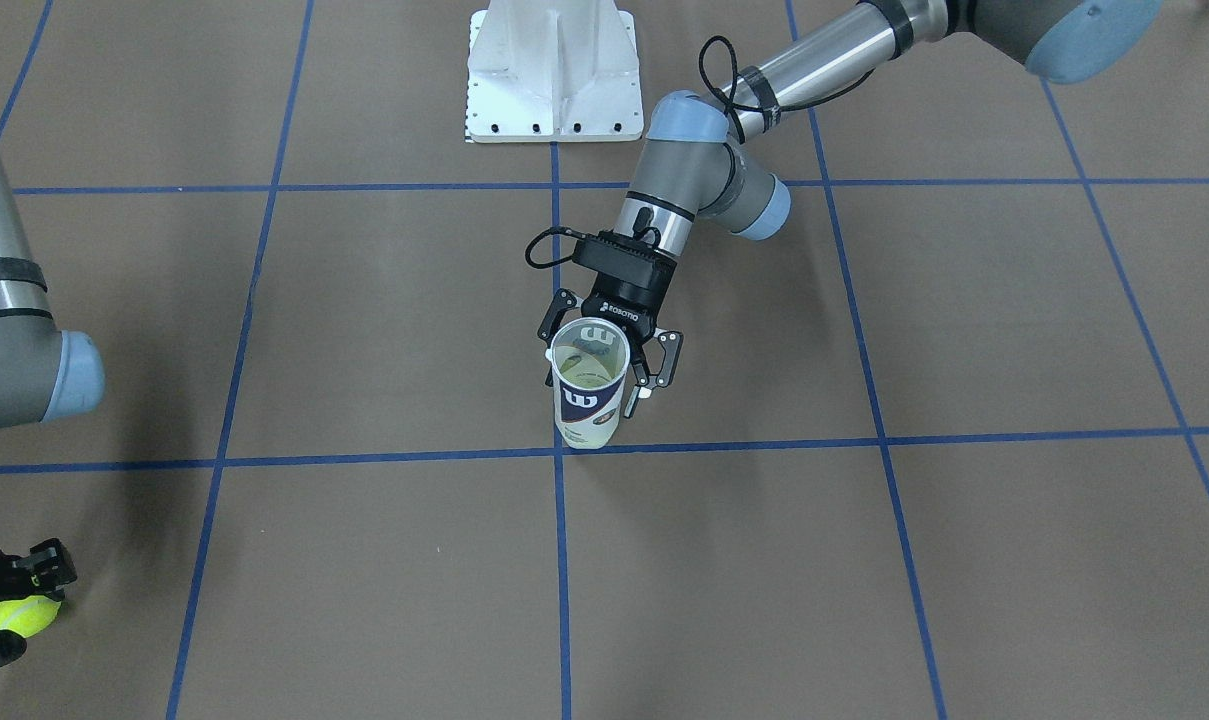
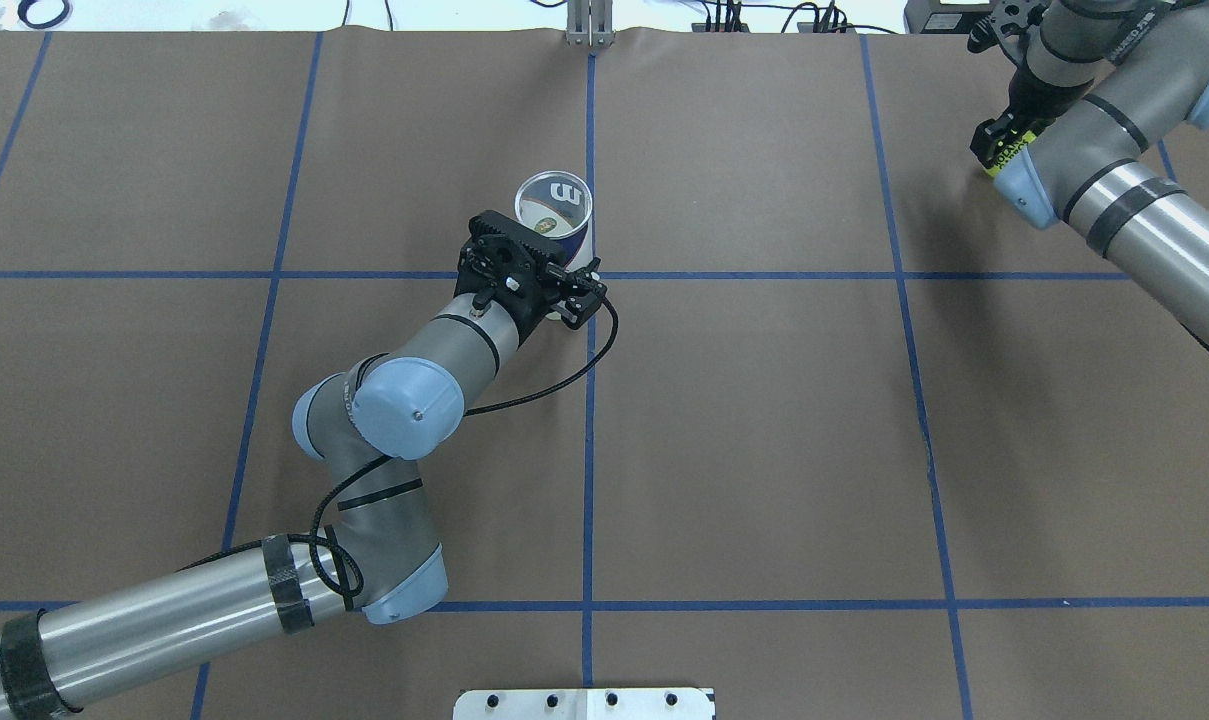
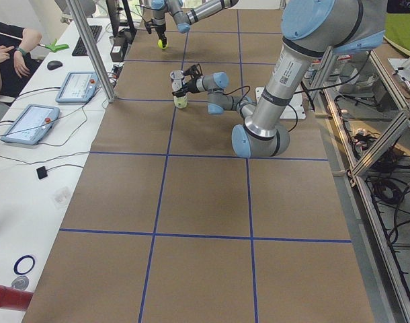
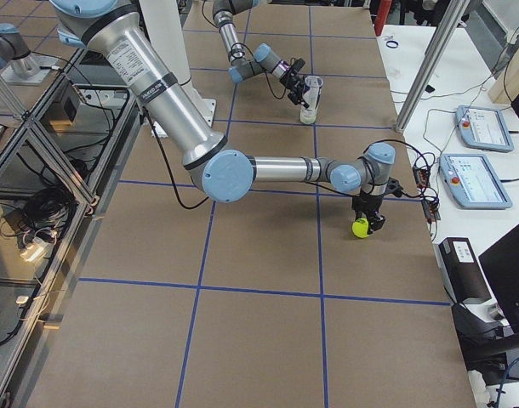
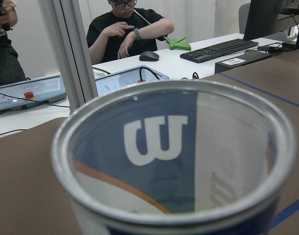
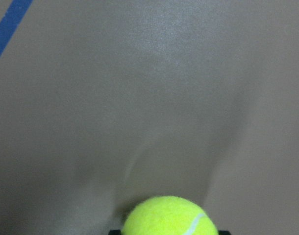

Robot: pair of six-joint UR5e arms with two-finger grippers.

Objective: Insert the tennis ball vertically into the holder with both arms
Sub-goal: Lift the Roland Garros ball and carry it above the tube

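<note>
Exterior front-facing, left gripper open around upright holder, wrist angled down, right gripper pinching tennis ball

Clear glossy plastic holder, fuzzy ball, matt paper tbl

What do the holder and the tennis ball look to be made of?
The holder: clear, glossy plastic wall, since the W label reads through it from inside; the shiny grey rim looks metal, though unsure. The tennis ball: fuzzy yellow-green felt with a white seam.
</note>
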